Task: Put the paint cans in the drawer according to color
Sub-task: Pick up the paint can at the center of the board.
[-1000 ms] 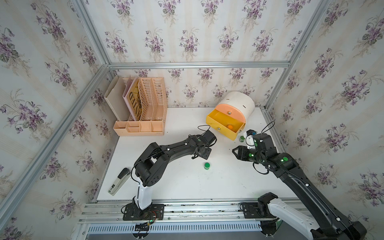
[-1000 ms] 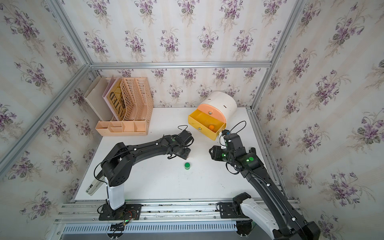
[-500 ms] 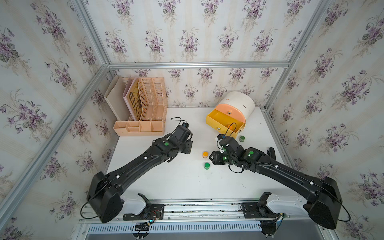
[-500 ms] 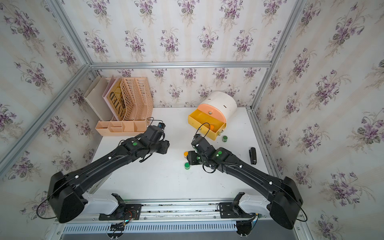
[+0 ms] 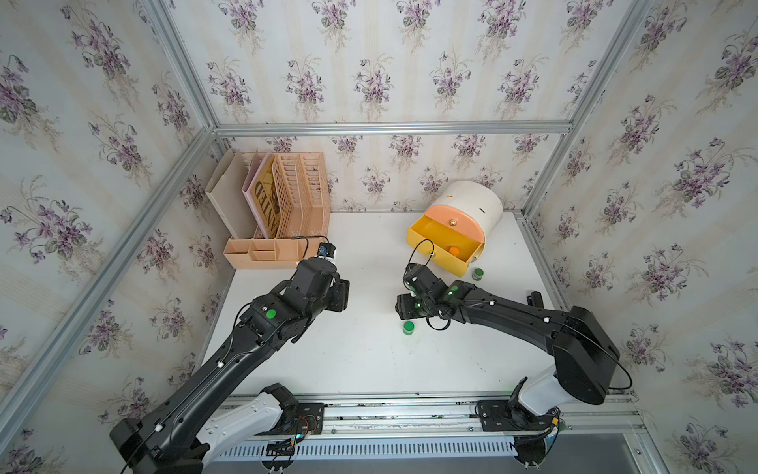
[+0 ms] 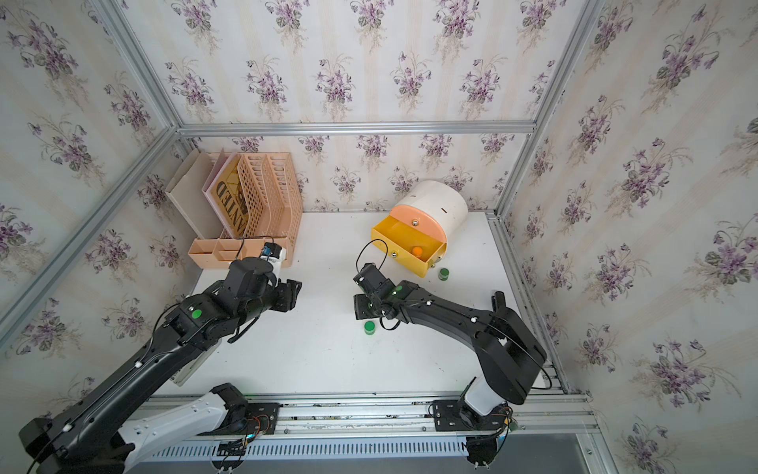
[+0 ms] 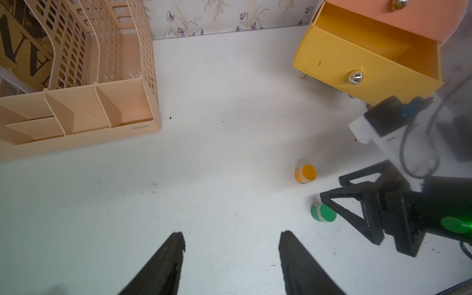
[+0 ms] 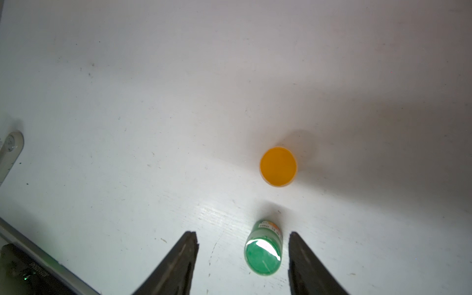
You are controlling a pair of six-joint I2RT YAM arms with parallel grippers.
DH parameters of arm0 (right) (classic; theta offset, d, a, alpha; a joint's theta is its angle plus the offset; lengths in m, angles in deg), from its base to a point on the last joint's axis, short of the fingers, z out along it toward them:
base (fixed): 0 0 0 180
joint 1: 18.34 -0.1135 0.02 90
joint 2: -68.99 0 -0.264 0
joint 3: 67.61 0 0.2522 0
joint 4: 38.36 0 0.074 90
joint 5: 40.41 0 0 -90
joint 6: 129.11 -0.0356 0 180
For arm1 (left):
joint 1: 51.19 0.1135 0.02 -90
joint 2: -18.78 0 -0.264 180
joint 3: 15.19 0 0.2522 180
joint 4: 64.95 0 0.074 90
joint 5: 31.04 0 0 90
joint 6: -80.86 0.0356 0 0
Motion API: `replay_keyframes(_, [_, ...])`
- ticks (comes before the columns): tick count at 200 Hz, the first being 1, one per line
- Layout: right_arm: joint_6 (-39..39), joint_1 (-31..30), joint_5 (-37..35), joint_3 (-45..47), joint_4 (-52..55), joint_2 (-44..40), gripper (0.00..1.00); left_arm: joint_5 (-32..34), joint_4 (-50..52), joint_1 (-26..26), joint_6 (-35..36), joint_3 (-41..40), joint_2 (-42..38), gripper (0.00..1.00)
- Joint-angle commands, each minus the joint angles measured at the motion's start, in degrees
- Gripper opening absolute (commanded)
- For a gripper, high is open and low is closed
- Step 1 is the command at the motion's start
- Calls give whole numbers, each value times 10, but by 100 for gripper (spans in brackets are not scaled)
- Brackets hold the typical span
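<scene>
The drawer cabinet (image 5: 476, 201) stands at the back right, its yellow drawer (image 5: 451, 264) pulled out with one orange paint can (image 5: 453, 249) inside. A green can (image 5: 477, 274) stands just in front of it. On the mid-table stand another orange can (image 7: 305, 173) and a second green can (image 5: 408, 327). My right gripper (image 8: 242, 233) hovers open over that green can (image 8: 264, 251), which shows between its fingers, nearer one of them, and hides the orange can in both top views. My left gripper (image 7: 231, 235) is open and empty over bare table left of the cans.
A peach file rack (image 5: 283, 213) fills the back left corner. A small black object (image 5: 535, 297) lies by the right edge. A grey stapler (image 6: 186, 371) peeks from under my left arm. Walls close in on three sides.
My left gripper has drawn back leftward from the middle, and an orange can now stands there. My right gripper has swung in from the drawer side over the cans. Both have opened wider.
</scene>
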Motion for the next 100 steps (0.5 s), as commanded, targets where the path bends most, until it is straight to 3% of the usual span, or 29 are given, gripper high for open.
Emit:
replay_keyframes(1, [-1, -1, -29, -17, 12, 26, 61, 12, 12, 1, 4, 10, -18, 65])
replay_keyframes(54, [-3, 2, -60, -69, 39, 102, 57, 6, 27, 1, -1, 26, -34, 65])
replay_keyframes(100, [-3, 5, -71, -82, 46, 119, 56, 2, 22, 1, 0, 27, -60, 66])
